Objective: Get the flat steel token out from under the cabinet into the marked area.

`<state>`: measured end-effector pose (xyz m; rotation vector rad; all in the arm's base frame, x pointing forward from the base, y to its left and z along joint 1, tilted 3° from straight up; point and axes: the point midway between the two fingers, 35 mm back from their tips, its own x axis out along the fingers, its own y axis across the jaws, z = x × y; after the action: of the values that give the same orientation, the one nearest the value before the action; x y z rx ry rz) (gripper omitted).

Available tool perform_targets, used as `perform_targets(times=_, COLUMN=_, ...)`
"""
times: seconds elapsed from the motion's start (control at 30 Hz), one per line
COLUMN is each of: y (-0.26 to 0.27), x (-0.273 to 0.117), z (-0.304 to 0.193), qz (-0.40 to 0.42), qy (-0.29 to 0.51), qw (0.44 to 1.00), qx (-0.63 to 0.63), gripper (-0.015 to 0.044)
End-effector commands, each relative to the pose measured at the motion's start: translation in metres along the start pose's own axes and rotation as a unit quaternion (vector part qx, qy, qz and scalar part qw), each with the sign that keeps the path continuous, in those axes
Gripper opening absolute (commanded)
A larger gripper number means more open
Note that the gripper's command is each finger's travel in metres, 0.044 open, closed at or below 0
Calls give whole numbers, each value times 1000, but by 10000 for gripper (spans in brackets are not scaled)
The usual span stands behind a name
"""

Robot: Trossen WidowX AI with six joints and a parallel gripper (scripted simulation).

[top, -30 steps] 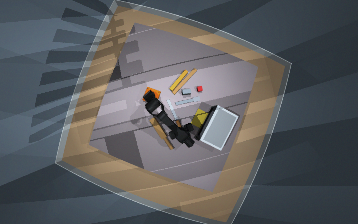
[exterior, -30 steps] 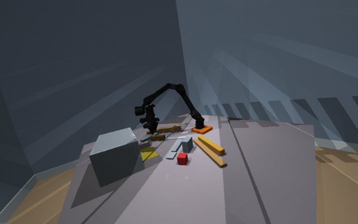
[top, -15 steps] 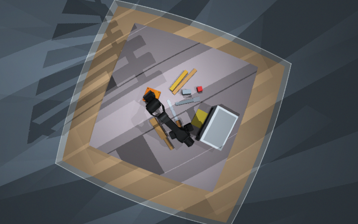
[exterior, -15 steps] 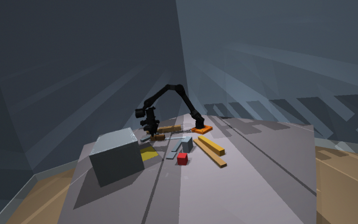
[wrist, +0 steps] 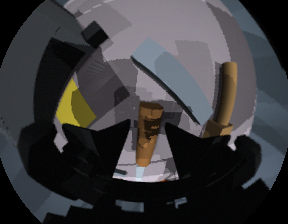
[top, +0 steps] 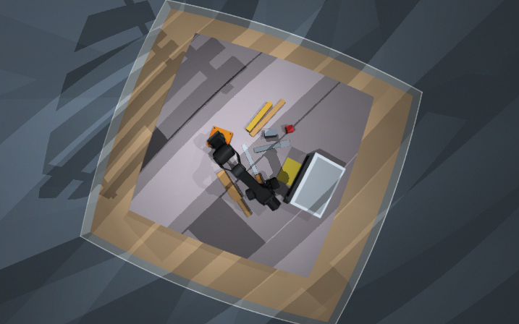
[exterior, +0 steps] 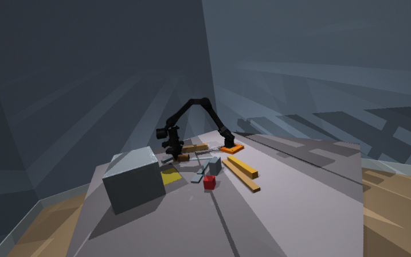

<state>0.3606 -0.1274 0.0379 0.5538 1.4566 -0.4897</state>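
Observation:
The cabinet point(top: 318, 185) point(exterior: 133, 178) stands on the table, with the yellow marked area point(top: 293, 165) point(exterior: 171, 176) point(wrist: 69, 102) in front of it. The token is not visible in any view. A tool with a brown handle point(top: 258, 177) point(exterior: 183, 158) point(wrist: 150, 125) and a thin pale blade point(top: 250, 160) lies on the table, blade toward the arm's base. My gripper point(exterior: 175, 158) point(wrist: 148, 123) is open and points down at the handle. In the wrist view the handle shows between the parted fingertips, not clamped. The arm hides the fingertips in the top view.
A flat grey bar point(wrist: 172, 82) point(exterior: 167, 159) lies beside the handle, near a wooden piece point(top: 231, 190) point(exterior: 195, 147) point(wrist: 228, 95). Another grey bar point(top: 272, 146), a grey block point(top: 270, 133) point(exterior: 215, 165), a red cube point(top: 289, 129) point(exterior: 209, 182), and yellow point(top: 259, 116) and tan point(top: 267, 118) bars lie farther off.

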Motion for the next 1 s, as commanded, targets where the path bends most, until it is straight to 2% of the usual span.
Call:
perform_targets(times=0.0, y=0, x=8, z=-2, qz=1, qy=4, qw=1000, qx=2, gripper=270)
perform_targets(times=0.13, y=0, x=9, z=-2, qz=1, qy=4, qw=1000, qx=2, gripper=270)
perform_targets(times=0.3, y=0, x=6, z=-1, qz=-1, qy=2, qw=1000, qx=0, gripper=139)
perform_targets(times=0.57, y=0, x=6, z=-1, qz=-1, qy=2, qw=1000, qx=0, gripper=85)
perform_targets(times=0.67, y=0, x=6, z=-1, qz=-1, qy=2, qw=1000, qx=0, gripper=7)
perform_targets(times=0.97, y=-1, x=-8, z=-2, qz=1, qy=4, qw=1000, qx=2, gripper=0)
